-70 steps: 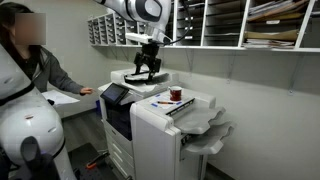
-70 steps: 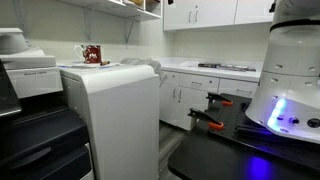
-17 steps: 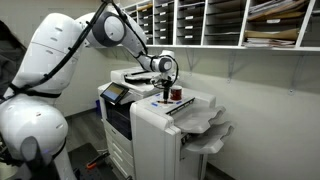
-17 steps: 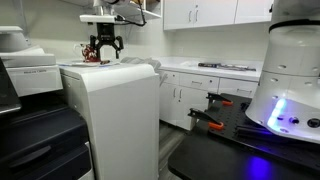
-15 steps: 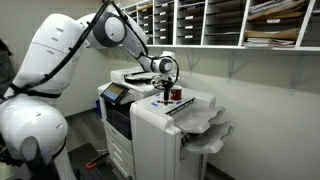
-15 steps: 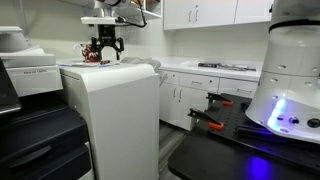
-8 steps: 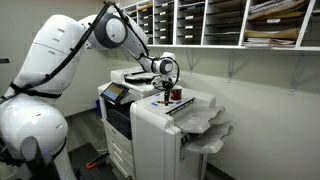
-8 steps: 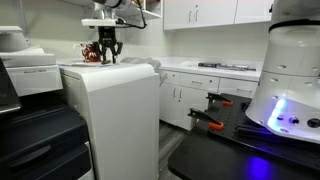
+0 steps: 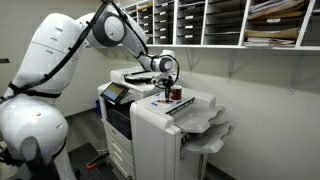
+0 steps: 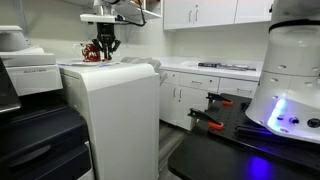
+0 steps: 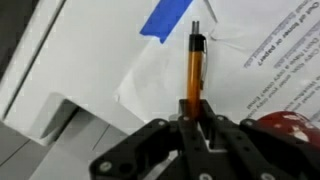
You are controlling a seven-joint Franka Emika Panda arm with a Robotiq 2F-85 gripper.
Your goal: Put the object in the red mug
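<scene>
So the orange pen (image 11: 194, 68) is held above the paper (image 11: 150, 85) on the copier (image 9: 196, 103), and its long axis runs straight out from the fingers (image 11: 214, 130) toward the far side, with the black tip ending just short of a strip of blue tape (image 11: 168, 20). The fingers are pulled in narrow on either side of the pen's near end, and to me it looks like they've got it pinched, with most of the barrel sticking out ahead of them.

What matters is the red mug (image 11: 287, 130). In the wrist view it sits just to the right of the fingers, nearly level with them, so not out where the pen points. In an exterior view the red mug (image 9: 176, 95) is right beside the fingers too. I'd guess the next move is a lift and a short sideways hop to the right, with the pen tipped upright so it drops in.
</scene>
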